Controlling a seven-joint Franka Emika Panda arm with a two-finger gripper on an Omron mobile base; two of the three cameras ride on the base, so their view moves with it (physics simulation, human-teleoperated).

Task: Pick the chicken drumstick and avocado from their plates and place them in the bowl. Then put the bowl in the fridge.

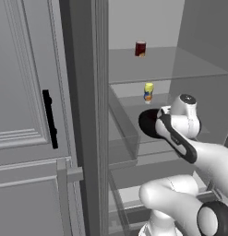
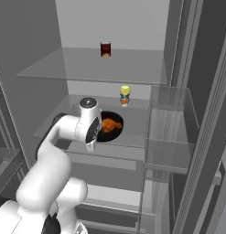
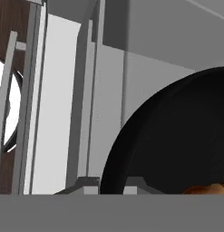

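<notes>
**Bowl above the middle fridge shelf, fingers visible**

Closest to my hand camera is the dark bowl [image 3: 177, 140], its curved black wall swelling across the right side of that view and cut off at the right and bottom edges. A sliver of orange-brown at the lower right is the chicken drumstick [image 3: 208, 188], mostly out of frame. From the right base view the drumstick [image 2: 110, 124] lies plainly inside the bowl [image 2: 115, 133], which my gripper holds above a translucent glass shelf [image 2: 137, 128] inside the open fridge [image 2: 187, 68]. The avocado I cannot make out; my wrist covers the bowl's left half there, and in the left base view my forearm hides most of the bowl [image 1: 147, 122].

My fingertips show at the bottom of the hand view, one on each side of the bowl's rim. They are drawn together, seemingly pinching the bowl's rim.

Behind the bowl stands a small yellow-capped bottle [image 2: 125, 95]; one shelf up, a dark red can [image 2: 105, 49]. A cabinet door [image 1: 23, 92] with its black handle [image 1: 50, 119] stands at the left.
</notes>
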